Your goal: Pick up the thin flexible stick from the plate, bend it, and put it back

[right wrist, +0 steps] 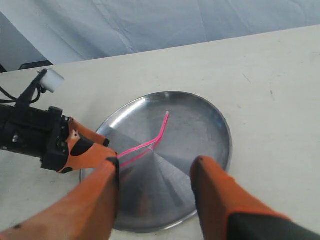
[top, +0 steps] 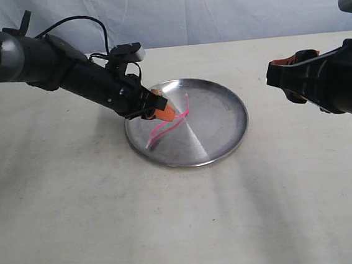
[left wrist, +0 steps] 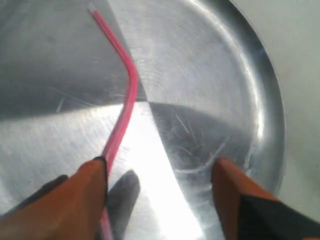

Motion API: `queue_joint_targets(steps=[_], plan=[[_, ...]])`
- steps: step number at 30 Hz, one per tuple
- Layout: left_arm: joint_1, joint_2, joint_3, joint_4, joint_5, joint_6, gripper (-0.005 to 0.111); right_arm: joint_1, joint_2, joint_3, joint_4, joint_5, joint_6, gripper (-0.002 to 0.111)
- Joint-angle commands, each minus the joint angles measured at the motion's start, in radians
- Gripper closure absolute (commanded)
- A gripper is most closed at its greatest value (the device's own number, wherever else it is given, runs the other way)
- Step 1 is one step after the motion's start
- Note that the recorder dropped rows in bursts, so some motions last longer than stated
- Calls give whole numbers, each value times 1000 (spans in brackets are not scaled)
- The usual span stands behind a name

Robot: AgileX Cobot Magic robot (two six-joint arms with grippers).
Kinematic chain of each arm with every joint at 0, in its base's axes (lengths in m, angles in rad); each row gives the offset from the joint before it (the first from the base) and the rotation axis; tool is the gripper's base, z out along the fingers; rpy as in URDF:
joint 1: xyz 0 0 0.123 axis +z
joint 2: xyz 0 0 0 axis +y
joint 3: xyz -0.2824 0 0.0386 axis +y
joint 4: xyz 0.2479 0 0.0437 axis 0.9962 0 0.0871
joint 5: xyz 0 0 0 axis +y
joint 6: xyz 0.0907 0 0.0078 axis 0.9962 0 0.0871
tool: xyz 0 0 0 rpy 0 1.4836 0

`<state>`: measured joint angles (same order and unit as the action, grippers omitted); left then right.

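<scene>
The thin flexible stick [top: 174, 123] lies bent on the left half of the plate [top: 224, 112], with a kink near its far end and its pink mirror image beside it. In the left wrist view the stick [left wrist: 131, 82] runs from its pale tip down along the inner edge of one orange finger [left wrist: 82, 195]. My left gripper [top: 163, 111] hangs low over the plate's left side, open, nothing pinched between its fingers. My right gripper [top: 281, 81] hovers open, off the plate's right rim and above the table. From its wrist view the stick [right wrist: 161, 131] and plate [right wrist: 215, 125] lie ahead.
The plate rests on a beige table [top: 77, 210] backed by a pale cloth curtain [top: 213, 3]. A black cable [top: 84, 19] loops over the left arm, whose white camera block [top: 132, 51] sits above the plate's far left rim.
</scene>
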<state>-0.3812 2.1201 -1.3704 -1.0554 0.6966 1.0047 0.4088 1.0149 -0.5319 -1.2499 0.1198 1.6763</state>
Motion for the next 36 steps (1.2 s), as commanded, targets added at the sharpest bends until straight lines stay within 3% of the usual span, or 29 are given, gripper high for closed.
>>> queue_joint_targets(steps=[1, 2, 4, 7, 10, 20, 28, 36], plan=[[0, -10, -26, -6, 116, 0, 38, 0, -6, 4, -1, 3, -3, 62], [0, -20, -28, -4, 118, 0, 38, 0, -6, 4, -1, 3, -3, 62], [10, -71, -32, 21, 118, 0, 53, 0, -6, 6, -1, 3, -9, 70], [52, -195, -32, 64, 160, 0, 106, 0, -9, 21, 6, 9, -92, 108], [74, -325, 25, 46, 136, 9, 107, 0, -27, 49, 4, 2, -127, 108], [70, -795, 417, -141, -256, 184, 107, 0, -134, 177, -7, -71, -140, 108], [70, -1026, 639, -152, -297, 165, 107, 0, -149, 188, 3, -73, -133, 108], [70, -1053, 651, -116, -278, 169, 107, 0, -149, 188, 3, -73, -133, 108]])
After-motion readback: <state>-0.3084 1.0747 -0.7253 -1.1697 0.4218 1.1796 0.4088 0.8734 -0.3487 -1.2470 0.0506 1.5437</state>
